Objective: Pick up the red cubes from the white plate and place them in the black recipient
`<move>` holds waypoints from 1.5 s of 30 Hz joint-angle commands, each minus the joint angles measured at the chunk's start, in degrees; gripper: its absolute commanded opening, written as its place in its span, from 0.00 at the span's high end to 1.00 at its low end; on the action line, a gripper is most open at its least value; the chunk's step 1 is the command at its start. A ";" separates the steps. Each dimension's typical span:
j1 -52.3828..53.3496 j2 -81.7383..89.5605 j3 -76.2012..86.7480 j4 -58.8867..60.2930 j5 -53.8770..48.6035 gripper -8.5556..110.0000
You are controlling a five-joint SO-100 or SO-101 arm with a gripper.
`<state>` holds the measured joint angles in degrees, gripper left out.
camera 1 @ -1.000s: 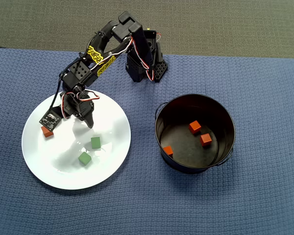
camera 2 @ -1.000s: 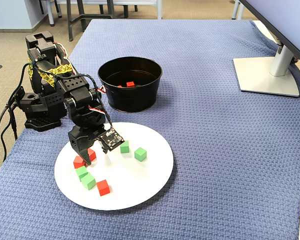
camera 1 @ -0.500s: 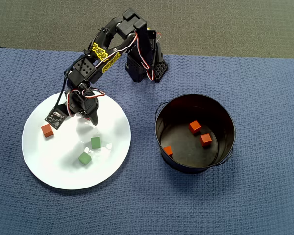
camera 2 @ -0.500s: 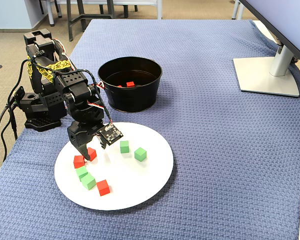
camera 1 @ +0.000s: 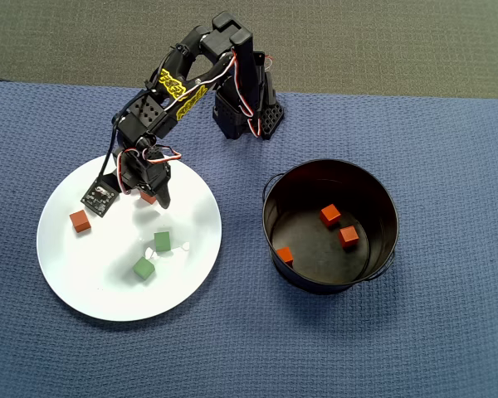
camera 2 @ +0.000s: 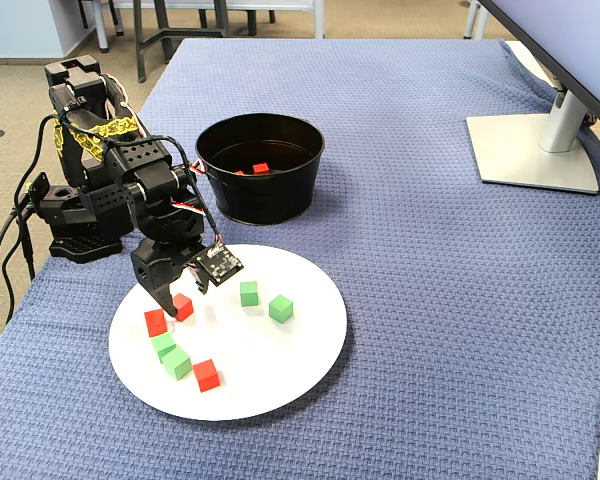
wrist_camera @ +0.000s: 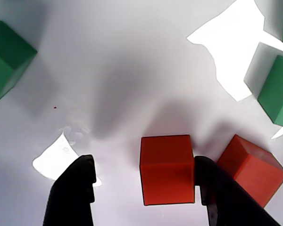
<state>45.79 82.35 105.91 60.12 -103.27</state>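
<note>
My gripper [wrist_camera: 144, 162] is open low over the white plate [camera 1: 108, 282], near its rim on the arm's side. One red cube [wrist_camera: 166, 169] lies between the fingers; it touches the right finger and a gap separates it from the left one. A second red cube [wrist_camera: 247, 167] sits just outside the right finger. In the fixed view these two [camera 2: 183, 306] [camera 2: 156, 322] lie at the gripper [camera 2: 172, 305], and a third red cube [camera 2: 206, 374] rests nearer the front. The black recipient [camera 1: 270, 228] holds three red cubes [camera 1: 330, 215].
Green cubes [camera 2: 249, 293] lie on the plate [camera 2: 270, 360]: two to the right of the gripper [camera 2: 281, 308], two by the red pair [camera 2: 163, 345] [camera 2: 177, 362]. The arm's base [camera 1: 245, 112] stands beyond the plate. A monitor stand [camera 2: 535, 150] is at the far right on the blue cloth.
The wrist has drawn back a little toward the arm's base, so the open fingers now stand at the pair of red cubes. No cube has moved.
</note>
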 commanded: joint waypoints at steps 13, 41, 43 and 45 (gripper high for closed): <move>-1.67 4.13 0.35 0.00 0.26 0.92; -38.50 15.56 -36.74 24.26 67.68 0.93; -43.86 17.58 -35.86 23.38 74.71 0.93; -49.66 19.51 -33.66 22.32 80.60 0.93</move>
<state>5.71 96.15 73.74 83.23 -34.54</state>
